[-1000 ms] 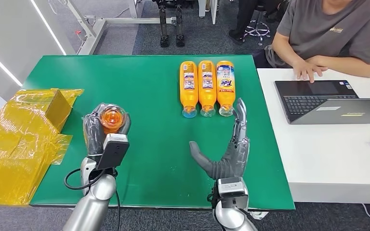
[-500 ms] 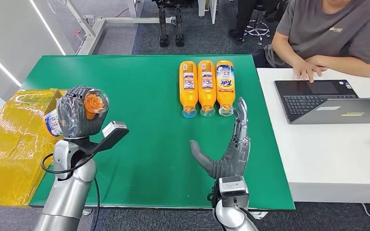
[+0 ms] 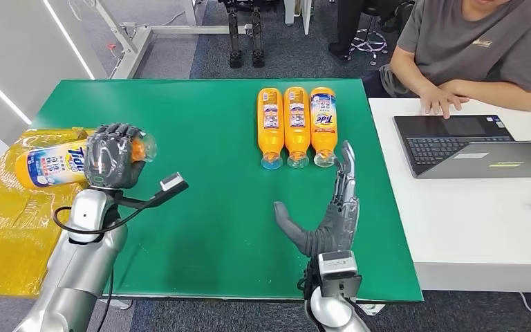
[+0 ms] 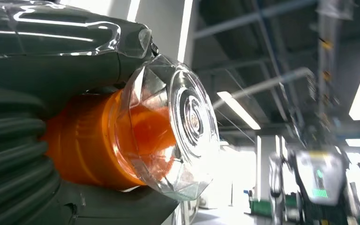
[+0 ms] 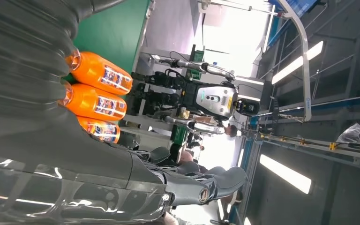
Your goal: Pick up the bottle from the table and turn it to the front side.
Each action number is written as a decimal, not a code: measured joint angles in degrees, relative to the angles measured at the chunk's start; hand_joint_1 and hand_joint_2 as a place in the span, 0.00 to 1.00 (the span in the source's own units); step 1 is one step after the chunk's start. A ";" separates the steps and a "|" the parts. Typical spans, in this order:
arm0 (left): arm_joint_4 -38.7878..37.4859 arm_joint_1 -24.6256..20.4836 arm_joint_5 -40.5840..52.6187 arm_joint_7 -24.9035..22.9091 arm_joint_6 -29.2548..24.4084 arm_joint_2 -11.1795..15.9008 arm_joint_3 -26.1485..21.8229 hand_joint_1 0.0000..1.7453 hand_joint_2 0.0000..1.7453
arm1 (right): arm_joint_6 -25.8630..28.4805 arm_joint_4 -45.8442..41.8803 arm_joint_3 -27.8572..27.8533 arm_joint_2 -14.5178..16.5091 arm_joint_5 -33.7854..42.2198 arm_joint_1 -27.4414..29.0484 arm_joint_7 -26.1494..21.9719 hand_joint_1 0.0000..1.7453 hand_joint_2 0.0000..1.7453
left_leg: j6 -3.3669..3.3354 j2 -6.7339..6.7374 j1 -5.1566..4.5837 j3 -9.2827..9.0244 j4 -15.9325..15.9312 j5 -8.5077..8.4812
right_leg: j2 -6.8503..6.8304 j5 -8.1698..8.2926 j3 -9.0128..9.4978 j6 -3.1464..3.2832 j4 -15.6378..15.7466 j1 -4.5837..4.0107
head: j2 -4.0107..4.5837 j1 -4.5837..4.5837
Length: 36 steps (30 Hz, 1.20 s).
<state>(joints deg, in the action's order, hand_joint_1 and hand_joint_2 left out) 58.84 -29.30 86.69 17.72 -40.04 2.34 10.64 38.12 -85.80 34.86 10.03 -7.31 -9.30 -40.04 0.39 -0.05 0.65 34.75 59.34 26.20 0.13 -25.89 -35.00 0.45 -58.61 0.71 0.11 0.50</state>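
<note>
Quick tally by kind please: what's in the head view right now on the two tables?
Orange bottles: 4, one in the left hand at, three lying on the green table at
Laptops: 1
Yellow wrapping heaps: 1
Total: 6

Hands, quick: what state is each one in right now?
Left hand: grips the orange bottle, lifted off the green table.
Right hand: open, fingers apart, holding nothing.
</note>
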 joint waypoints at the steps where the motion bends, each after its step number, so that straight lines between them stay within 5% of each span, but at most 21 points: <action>1: -1.42 -0.13 0.95 -0.94 0.00 0.43 1.00 1.00 1.00 | -0.08 -0.01 0.07 0.00 0.04 0.01 0.00 0.00 1.00 | 0.00 0.01 0.00 0.00 0.00 0.00 | 0.01 0.00 0.00 0.00 0.00 0.00 | 0.00 -0.01; 8: -13.42 -3.46 2.94 -12.64 0.00 4.94 8.52 1.00 1.00 | -0.08 -0.80 0.16 0.00 -0.63 0.42 0.00 0.00 1.00 | 0.00 0.10 0.00 0.01 0.00 0.00 | 0.10 0.00 -0.05 0.00 0.00 0.00 | 0.00 0.01; 14: -20.79 -4.85 2.57 -15.57 -0.02 7.81 12.91 1.00 1.00 | -1.40 -0.92 0.13 0.00 -0.64 0.58 0.00 0.00 1.00 | 0.01 0.10 0.01 0.02 -0.02 0.00 | 0.10 0.00 -0.05 0.00 -0.03 0.00 | 0.00 0.00; 18: -22.43 -4.12 1.70 -14.85 -0.02 9.06 13.07 1.00 1.00 | -2.30 -0.82 0.13 0.00 -0.31 0.53 0.00 0.00 1.00 | 0.01 0.09 0.00 0.06 -0.05 0.00 | 0.09 0.00 -0.06 0.00 -0.03 0.00 | 0.00 -0.01; 26: -27.83 -1.23 -3.66 -3.24 0.27 10.24 10.98 1.00 1.00 | -4.50 -0.13 0.09 0.00 0.24 -0.27 0.00 0.00 1.00 | 0.01 0.04 0.00 0.09 -0.05 0.00 | 0.04 -0.01 -0.08 0.00 -0.02 0.00 | 0.00 -0.01; 36: -29.73 -0.68 -4.02 -2.66 0.33 10.43 9.75 1.00 1.00 | -4.55 0.04 0.07 0.02 0.27 -0.34 0.00 0.00 1.00 | 0.01 0.03 0.00 0.06 -0.05 0.00 | 0.02 -0.01 -0.06 0.01 -0.03 0.00 | 0.00 -0.02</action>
<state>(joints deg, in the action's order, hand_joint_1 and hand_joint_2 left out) 29.12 -29.99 82.66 15.06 -39.71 12.76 20.39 33.57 -85.77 34.93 10.05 -7.04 -9.64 -40.04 0.40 -0.02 0.65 34.81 59.29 26.20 0.15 -25.90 -35.06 0.46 -58.64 0.71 0.11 0.48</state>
